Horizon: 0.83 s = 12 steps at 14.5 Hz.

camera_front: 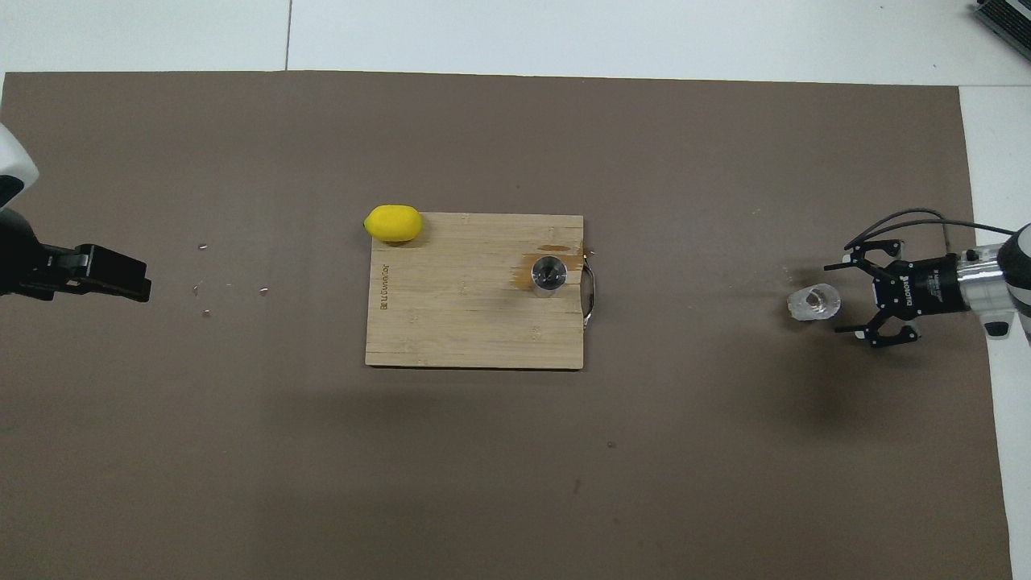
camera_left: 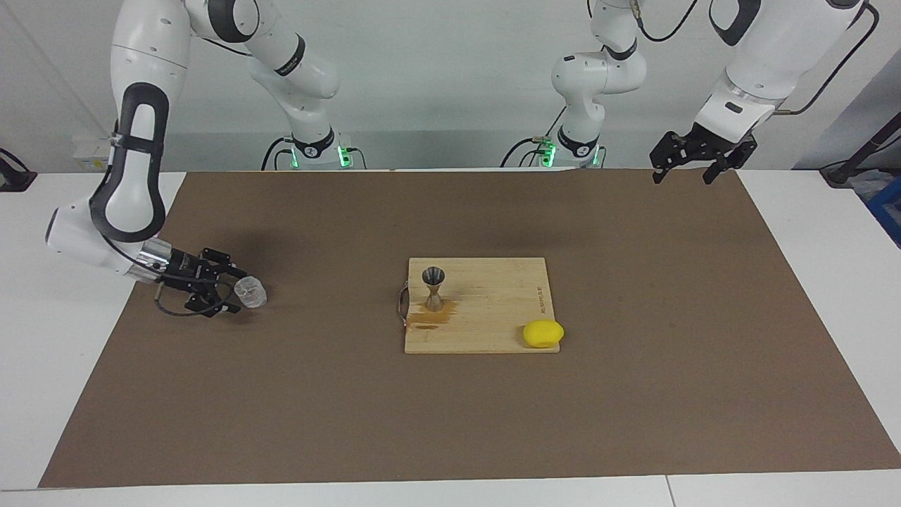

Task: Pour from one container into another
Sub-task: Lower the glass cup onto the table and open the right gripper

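Glass cup [camera_left: 250, 292] stood on the brown mat [camera_left: 352, 422] toward the right arm's end of the table, well apart from the cutting board [camera_left: 486, 331]. Right gripper [camera_left: 227, 289] was moving low just beside the cup, fingers spread and clear of the glass (contact appeared nil, though the facing view was tight there). Steel jigger [camera_left: 433, 287] stood upright on the board beside its metal handle [camera_left: 402, 303], a brownish wet patch [camera_left: 429, 318] at its foot. Lemon [camera_left: 543, 333] lay at a board corner. Left gripper [camera_left: 693, 156] waited, fingers spread, raised over the mat's edge.
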### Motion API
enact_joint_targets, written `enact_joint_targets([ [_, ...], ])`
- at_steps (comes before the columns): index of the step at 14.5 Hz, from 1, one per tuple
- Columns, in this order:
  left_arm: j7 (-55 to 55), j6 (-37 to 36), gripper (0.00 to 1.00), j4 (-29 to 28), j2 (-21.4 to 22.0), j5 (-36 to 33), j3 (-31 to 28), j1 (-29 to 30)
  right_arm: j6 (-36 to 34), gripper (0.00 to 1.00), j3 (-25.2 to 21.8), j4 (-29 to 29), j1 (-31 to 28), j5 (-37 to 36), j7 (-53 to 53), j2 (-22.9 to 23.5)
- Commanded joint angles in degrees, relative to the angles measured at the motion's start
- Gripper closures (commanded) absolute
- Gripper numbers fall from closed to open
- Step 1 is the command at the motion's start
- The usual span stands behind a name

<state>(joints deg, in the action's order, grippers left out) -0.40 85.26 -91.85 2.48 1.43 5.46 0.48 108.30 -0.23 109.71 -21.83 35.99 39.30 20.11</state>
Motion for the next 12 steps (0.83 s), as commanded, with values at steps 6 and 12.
enact_joint_targets([
  [6,0.49,0.43,0.00,-1.67,1.65,-0.29,0.16,0.49,-1.51,0.00,0.41,2.00,9.68,-17.24,-0.98,-10.26],
  [12,0.49,0.43,0.00,-1.67,1.65,-0.29,0.16,0.49,-2.48,0.00,0.50,2.18,24.79,-28.68,-2.03,-13.77],
])
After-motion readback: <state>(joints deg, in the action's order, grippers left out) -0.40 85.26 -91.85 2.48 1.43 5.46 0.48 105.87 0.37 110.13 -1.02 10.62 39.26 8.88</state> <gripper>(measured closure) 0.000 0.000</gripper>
